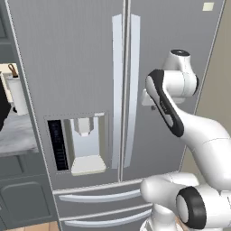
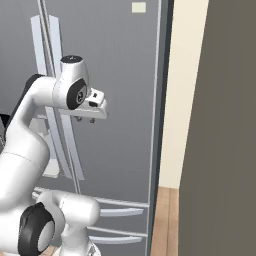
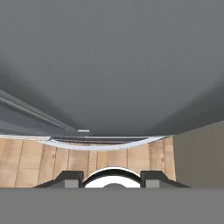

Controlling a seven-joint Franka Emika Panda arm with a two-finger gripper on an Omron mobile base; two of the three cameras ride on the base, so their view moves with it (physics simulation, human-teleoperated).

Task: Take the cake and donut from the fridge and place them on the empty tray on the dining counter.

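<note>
Close up, claw (image 2: 85,119) before shut fridge (image 2: 120,60) right door, fingertips apart

Colours before my camera
The fridge (image 1: 67,58) is plain grey steel with paler handles (image 1: 117,90); the floor (image 3: 43,159) is tan wood planks.

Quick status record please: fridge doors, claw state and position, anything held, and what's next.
fridge: both doors shut, drawers shut
claw: in front of the right door, pointing down, beside the door handles
fingers: apart, nothing between them
cake and donut: not seen with the doors shut
likely next: grip a handle and pull a door open
</note>
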